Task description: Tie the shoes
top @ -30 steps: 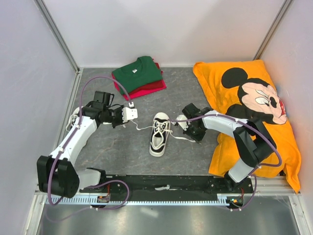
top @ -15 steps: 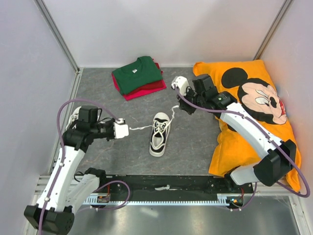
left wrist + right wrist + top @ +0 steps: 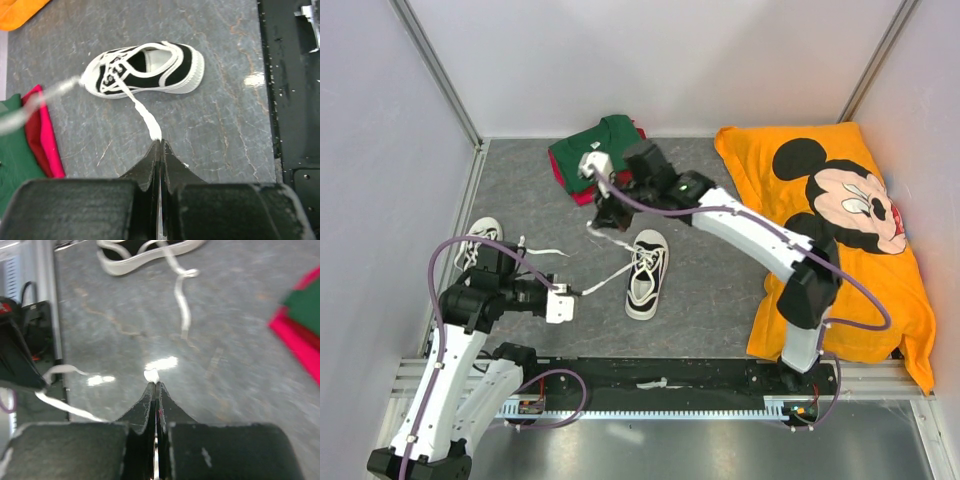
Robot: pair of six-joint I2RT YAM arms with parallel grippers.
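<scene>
One white sneaker [image 3: 647, 274] with dark lining lies mid-table, toe toward the back wall. It also shows in the left wrist view [image 3: 145, 70]. My left gripper [image 3: 572, 298] is shut on one of its laces [image 3: 145, 114], which runs fairly straight from the shoe to my fingertips [image 3: 159, 144]. My right gripper [image 3: 603, 218] is crossed over to the shoe's far left, shut on the other lace's end [image 3: 152, 375]. That lace shows as a blurred band [image 3: 40, 100]. The second sneaker [image 3: 480, 243] lies at the left, laces loose [image 3: 182, 302].
Folded green and red shirts [image 3: 604, 155] lie at the back, just behind the right gripper. An orange Mickey Mouse cloth [image 3: 840, 230] covers the right side. The black base rail [image 3: 660, 375] runs along the near edge. Walls enclose the table.
The right arm swung from the right side across the shoe to its far left, carrying its lace. The left arm pulled back toward the near edge, drawing its lace out.
</scene>
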